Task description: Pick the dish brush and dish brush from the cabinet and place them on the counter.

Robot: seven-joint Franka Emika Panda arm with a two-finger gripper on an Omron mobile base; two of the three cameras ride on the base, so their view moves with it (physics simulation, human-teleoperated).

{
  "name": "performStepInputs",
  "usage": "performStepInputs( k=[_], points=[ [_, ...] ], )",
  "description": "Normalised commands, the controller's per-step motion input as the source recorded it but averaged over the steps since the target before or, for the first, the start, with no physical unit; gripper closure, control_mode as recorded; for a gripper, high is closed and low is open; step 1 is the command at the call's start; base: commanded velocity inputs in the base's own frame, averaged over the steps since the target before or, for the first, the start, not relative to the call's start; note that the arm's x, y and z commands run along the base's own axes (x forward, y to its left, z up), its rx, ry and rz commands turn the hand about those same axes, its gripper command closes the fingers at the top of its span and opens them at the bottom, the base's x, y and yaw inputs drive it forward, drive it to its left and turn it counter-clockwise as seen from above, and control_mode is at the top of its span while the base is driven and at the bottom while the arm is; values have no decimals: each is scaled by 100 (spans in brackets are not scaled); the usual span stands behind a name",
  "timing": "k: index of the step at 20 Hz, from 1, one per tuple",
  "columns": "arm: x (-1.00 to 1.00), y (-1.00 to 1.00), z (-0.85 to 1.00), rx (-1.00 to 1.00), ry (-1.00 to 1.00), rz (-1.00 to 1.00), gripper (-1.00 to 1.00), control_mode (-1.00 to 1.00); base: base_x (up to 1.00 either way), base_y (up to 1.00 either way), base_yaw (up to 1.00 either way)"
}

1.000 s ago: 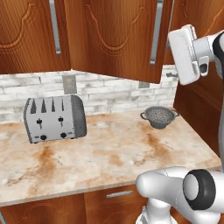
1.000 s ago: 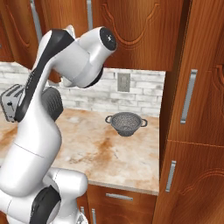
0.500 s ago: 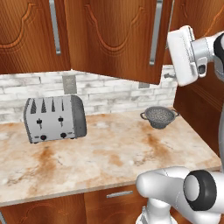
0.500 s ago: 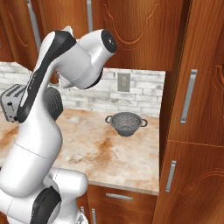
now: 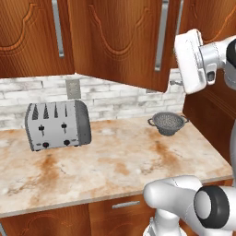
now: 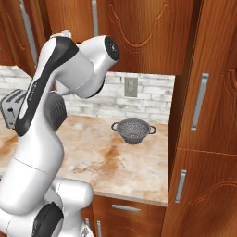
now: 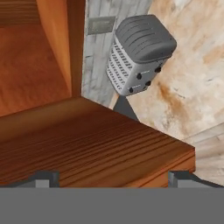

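My gripper (image 7: pixel 113 179) is open, its two dark fingertips (image 7: pixel 43 177) standing far apart with nothing between them. My white hand (image 5: pixel 190 60) hangs high at the right, just past the free edge of the cabinet's swung-open door (image 5: pixel 120 41). In the hand view a reddish-brown wooden panel of the cabinet (image 7: pixel 87 144) lies close in front of the fingertips. Both dish brushes are out of view. The beige counter (image 5: pixel 120 161) with rust-orange patches spreads below.
A silver toaster (image 5: pixel 57 124) stands at the counter's left, also seen past the panel (image 7: pixel 140 52). A metal colander (image 5: pixel 168 123) sits at the back right by the tall side cabinet (image 6: pixel 203 92). A wall outlet (image 5: pixel 73 87) is behind the toaster.
My hand has shifted slightly left, toward the open door's edge. The gripper stays open; toaster and colander have not moved.
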Motion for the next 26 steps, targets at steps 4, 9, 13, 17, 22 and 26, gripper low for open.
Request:
performStepInputs(
  k=[4,9,13,17,22,26],
  points=[
    [-21,43,-3,2,1,4,-100,-100,0,0,0],
    [-24,44,-5,1,0,3,-100,-100,0,0,0],
    [-24,43,-6,1,0,3,-100,-100,0,0,0],
    [-24,44,-7,1,1,3,-100,-100,0,0,0],
    [-21,45,-10,1,2,3,-100,-100,0,0,0],
    [-18,44,-13,1,3,2,-100,-100,0,0,0]
  ],
)
